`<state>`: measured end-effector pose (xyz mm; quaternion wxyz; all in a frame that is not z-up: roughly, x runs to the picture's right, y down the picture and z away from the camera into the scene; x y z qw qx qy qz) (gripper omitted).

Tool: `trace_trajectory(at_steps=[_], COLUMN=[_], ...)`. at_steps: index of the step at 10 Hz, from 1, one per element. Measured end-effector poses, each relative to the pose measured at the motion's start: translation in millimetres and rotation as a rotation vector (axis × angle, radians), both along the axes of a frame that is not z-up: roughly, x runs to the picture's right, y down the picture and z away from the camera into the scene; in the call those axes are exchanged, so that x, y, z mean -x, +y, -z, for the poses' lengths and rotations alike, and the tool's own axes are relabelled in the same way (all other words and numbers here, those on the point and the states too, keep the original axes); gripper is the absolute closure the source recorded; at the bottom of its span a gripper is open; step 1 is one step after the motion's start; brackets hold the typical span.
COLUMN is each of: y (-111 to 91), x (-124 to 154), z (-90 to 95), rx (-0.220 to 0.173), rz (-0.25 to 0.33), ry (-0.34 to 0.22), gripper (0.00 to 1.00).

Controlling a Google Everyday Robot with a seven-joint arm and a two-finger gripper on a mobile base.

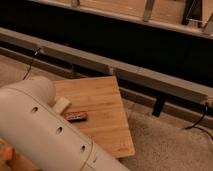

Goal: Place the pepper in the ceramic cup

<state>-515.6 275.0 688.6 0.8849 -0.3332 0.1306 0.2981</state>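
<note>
My gripper is out of view; only a thick white arm link [45, 132] shows, filling the lower left and covering part of the wooden table [102, 107]. A small pale object [62, 104] pokes out beside the arm on the table; it may be the ceramic cup, but most of it is hidden. A small dark object with red-orange marks [76, 117] lies flat on the table just right of the arm. I cannot tell whether it is the pepper.
A long grey rail [125, 70] runs across behind the table, with a black wall above it. Cables hang at the left [32, 62] and right [197, 122]. Speckled floor [170, 145] lies to the table's right. Something orange [7, 156] shows at the lower left edge.
</note>
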Motion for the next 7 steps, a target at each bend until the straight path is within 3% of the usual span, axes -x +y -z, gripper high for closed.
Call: trace_trajectory(at_steps=[3,7], y=[-83.8,-208.6], x=[-23.4,-74.3], z=[15.2,54.6], rx=[-0.151,-0.374], rz=[-0.169,-0.469], ry=[0.06,0.129], gripper=[0.35,0.35])
